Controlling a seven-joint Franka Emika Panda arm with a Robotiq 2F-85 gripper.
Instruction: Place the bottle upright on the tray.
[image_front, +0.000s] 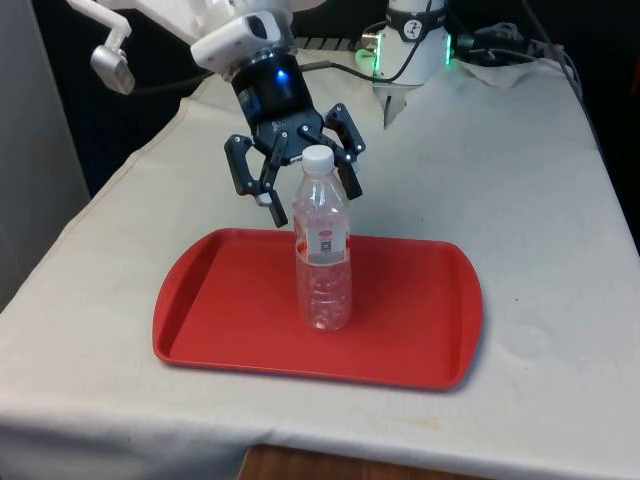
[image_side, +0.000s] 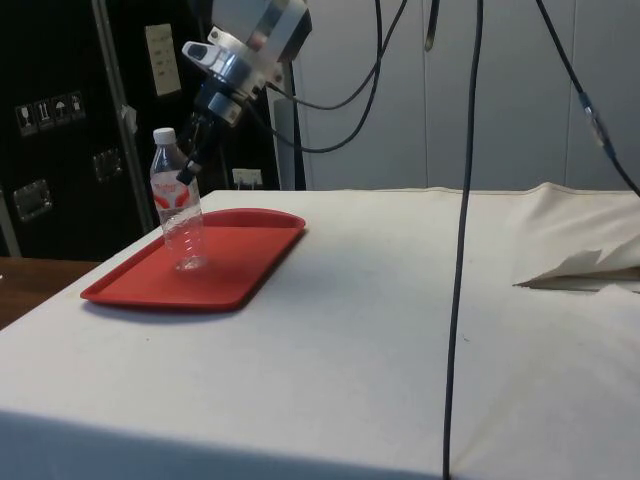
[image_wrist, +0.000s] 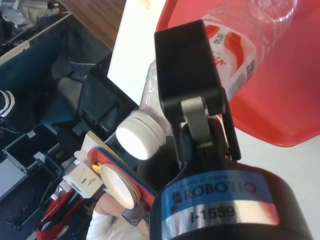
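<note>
So the bottle (image_front: 323, 255) is standing upright on the red tray (image_front: 230, 320), clear plastic with a white cap (image_front: 318, 157) and a red and white label (image_front: 327, 240) round its upper half; it looks empty or close to it, hard to say; in the front view it sits roughly in the middle of the tray, a bit toward the far edge; from the side view the bottle (image_side: 176, 205) is plainly planted on its base inside the tray (image_side: 235, 275), not leaning; the black gripper (image_front: 295, 165) is right up by the bottle's neck and cap, coming in at a slant from behind and above; its fingers are spread wide, one on each side of the top of the bottle, and as far as I can see they aren't pinching it, there's a gap on both sides in the front view; in the side view the gripper (image_side: 195, 150) sits just beside the cap, tilted down toward it; the wrist view has the cap (image_wrist: 142, 135) close to one black finger (image_wrist: 187, 65), with the bottle's label and the tray (image_wrist: 295, 100) past it; the tray rests on the white cloth (image_front: 540, 200) near the table's front end; some cables (image_side: 465, 200) hang down in the side view.
</note>
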